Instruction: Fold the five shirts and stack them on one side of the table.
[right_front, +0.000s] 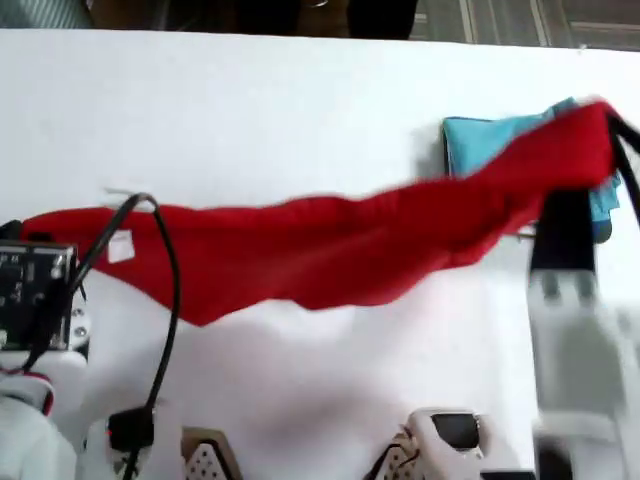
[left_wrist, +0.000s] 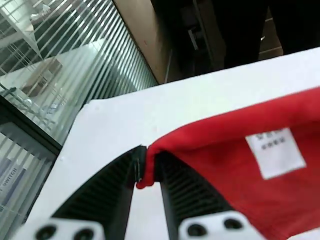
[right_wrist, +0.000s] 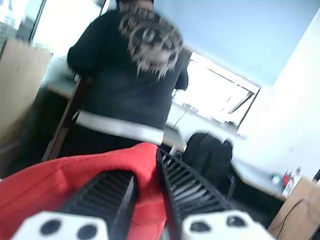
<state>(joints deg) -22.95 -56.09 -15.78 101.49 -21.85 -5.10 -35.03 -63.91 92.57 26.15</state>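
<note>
1. High view: the red fabric shirt (right_front: 330, 240) hangs stretched left to right above the white table (right_front: 300, 90), its right end over the folded blue cloth shirt (right_front: 478, 145). Lowering here could drag that shirt askew.
2. Left wrist view: the left claw (left_wrist: 148, 167) pinches only a corner hem; tension could pull it free.
3. Right wrist view: the right claw (right_wrist: 147, 172) pinches a thicker red fold.

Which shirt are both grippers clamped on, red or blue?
The red shirt: left gripper pinches one end, right gripper the other. The blue shirt lies on the table, ungripped.
</note>
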